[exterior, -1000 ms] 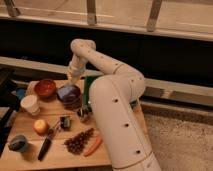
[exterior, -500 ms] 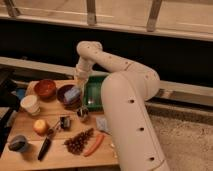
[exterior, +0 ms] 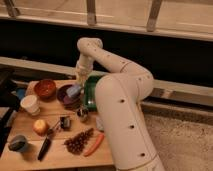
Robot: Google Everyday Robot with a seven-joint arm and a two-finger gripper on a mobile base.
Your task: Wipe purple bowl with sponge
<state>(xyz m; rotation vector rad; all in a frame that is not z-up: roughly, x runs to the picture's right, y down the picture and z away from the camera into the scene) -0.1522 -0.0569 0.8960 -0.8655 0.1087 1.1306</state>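
The purple bowl sits on the wooden table, left of centre at the back. My gripper points down from the white arm and reaches over the bowl's right rim. It is shut on a pale blue sponge, which rests inside the bowl's right side. The fingers themselves are mostly hidden behind the wrist and the sponge.
A red-brown bowl stands left of the purple one, with a white cup in front of it. A green container is right of the bowl, behind a small metal cup. An apple, carrot, dark cluster, black-handled tool and grey mug lie nearer.
The gripper has swung slightly right and stayed at about the same height, in the bowl with the sponge. The objects on the table have not moved.
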